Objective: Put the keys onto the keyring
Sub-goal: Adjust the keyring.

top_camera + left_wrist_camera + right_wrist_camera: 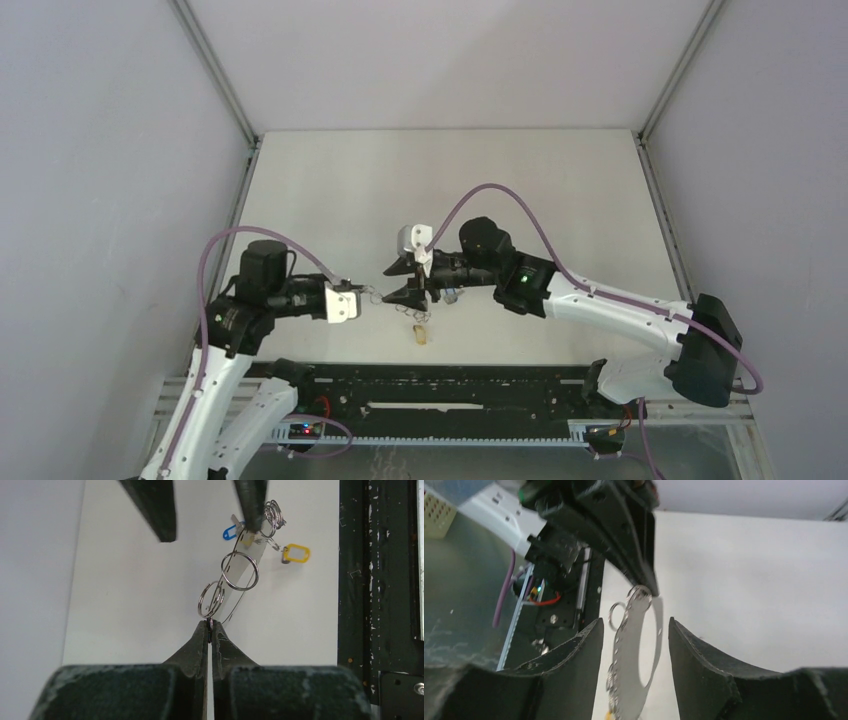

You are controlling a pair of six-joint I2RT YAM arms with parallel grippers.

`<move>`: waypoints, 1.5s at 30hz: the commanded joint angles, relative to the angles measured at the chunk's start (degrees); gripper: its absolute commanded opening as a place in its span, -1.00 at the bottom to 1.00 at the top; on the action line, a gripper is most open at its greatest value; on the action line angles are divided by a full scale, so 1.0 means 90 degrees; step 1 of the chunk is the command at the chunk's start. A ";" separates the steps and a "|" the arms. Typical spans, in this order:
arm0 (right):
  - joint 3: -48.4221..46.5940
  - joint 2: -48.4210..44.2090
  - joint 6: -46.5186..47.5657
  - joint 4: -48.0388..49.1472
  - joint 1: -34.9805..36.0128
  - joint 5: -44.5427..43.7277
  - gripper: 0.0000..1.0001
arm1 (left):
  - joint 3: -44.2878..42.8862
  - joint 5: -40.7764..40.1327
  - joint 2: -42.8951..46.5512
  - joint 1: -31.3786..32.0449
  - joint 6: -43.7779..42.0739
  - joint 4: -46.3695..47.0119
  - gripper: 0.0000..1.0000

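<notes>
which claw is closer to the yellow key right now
Right. The right claw is open near the keyring's upper end, with the yellow key well below its fingers. The left claw is shut on that end, farther away.

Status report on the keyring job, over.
Left gripper shut on the keyring, at its rim. Right gripper open, near that same end. Blue key and yellow key by the loop cluster; attachment unclear. No obstruction seen.
</notes>
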State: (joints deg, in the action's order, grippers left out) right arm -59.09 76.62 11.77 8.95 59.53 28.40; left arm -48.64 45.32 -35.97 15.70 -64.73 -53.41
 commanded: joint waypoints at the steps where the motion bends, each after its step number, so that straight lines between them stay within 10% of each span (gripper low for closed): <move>1: -0.0311 -0.0093 0.0573 -0.1404 0.0076 0.0435 0.19 | -0.0468 -0.0251 -0.0119 0.0108 -0.0285 0.0019 -0.99; 14: -0.0897 0.0557 0.0582 -0.1443 0.0564 -0.1431 -0.33 | -0.0747 -0.0636 -0.0102 0.0588 -0.0107 0.0211 -0.99; 18: -0.0889 0.0497 0.0647 -0.1432 0.0640 -0.2110 -1.00 | -0.0884 -0.0514 -0.0099 0.0597 0.0179 0.0374 -0.99; 20: -0.0667 0.0265 0.0586 -0.0999 0.0641 -0.2338 -1.00 | -0.0901 -0.0469 -0.0088 0.0599 0.0510 0.0555 -0.86; 23: 0.0044 -0.0222 0.0454 0.0096 0.0623 -0.2367 -1.00 | -0.0933 -0.0421 -0.0115 0.0599 0.1152 0.0826 -0.08; 31: 0.0824 -0.0850 0.0168 0.0892 0.0681 -0.2422 -1.00 | -0.0297 -0.0645 0.0487 0.0604 0.3013 0.2247 -0.03; 45: 0.0902 -0.1008 -0.0574 0.1337 0.0691 -0.2613 -1.00 | 0.0724 -0.1037 0.1284 0.0664 0.2693 0.4283 -0.01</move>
State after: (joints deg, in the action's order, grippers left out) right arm -50.61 69.19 9.76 15.51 65.41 6.24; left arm -44.34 40.23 -26.11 21.08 -39.03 -27.24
